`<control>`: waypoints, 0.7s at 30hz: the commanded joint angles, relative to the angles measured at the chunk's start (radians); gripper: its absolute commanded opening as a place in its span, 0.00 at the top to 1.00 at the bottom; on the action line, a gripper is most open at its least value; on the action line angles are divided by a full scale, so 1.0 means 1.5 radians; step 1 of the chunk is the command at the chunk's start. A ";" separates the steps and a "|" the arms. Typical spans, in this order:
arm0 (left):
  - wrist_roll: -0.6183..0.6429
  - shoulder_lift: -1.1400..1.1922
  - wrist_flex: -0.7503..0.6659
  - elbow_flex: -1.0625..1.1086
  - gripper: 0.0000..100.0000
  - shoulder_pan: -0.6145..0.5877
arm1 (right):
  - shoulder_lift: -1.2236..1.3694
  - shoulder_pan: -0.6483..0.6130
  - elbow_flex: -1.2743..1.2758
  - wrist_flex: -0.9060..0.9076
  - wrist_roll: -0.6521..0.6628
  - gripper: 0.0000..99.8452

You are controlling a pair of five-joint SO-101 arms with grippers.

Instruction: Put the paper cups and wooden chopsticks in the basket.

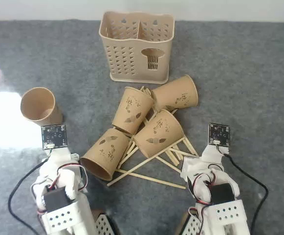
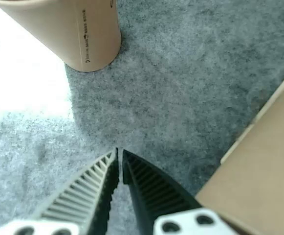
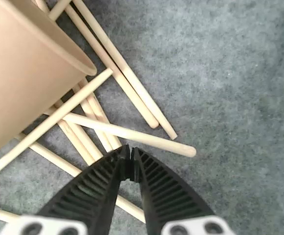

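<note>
**Figure.** Layout reckoned from the basket [image 1: 137, 46], which stands upright at the far side of the grey mat [image 1: 249, 73].

- **Task things.** Four paper cups [image 1: 151, 120] lie on their sides in a heap just on the arms' side of the basket. They rest over a scatter of wooden chopsticks [image 1: 149, 169], whose long axes fan away from the basket toward the arms. A lone cup [image 1: 39, 105] sits well apart, off the basket's left and nearer the arms (seemingly upright).
- **Right gripper** [image 3: 130, 164]. The jaws are pressed together with nothing held, and the tips hover just above the chopstick scatter. The nearest chopstick [image 3: 129, 134] lies crosswise just ahead of the tips, so the jaws would likely need to part and straddle it across its long axis.
- **Left gripper** [image 2: 118, 164]. It is likewise closed and empty, over bare mat between the lone cup [image 2: 68, 29] and the outermost heap cup [image 2: 259, 166]. This arm is judged the nearer one for either cup.
- **Pose.** Both arms are folded low at the mat edge farthest from the basket, wrists pitched downward.
</note>
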 commanded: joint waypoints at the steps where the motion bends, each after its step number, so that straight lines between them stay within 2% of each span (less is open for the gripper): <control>1: -0.006 -0.013 0.004 -0.004 0.99 0.087 | -0.007 -0.032 0.006 -0.001 -0.010 0.99; 5: -0.006 -0.013 0.004 -0.004 0.99 0.125 | -0.007 -0.031 0.006 -0.001 -0.010 0.99; 16: -0.009 -0.013 -0.002 -0.012 0.99 0.121 | -0.007 -0.053 0.004 0.006 -0.005 0.99; 21: -0.010 -0.013 -0.064 -0.058 0.99 0.061 | -0.007 -0.048 0.002 0.003 -0.005 0.99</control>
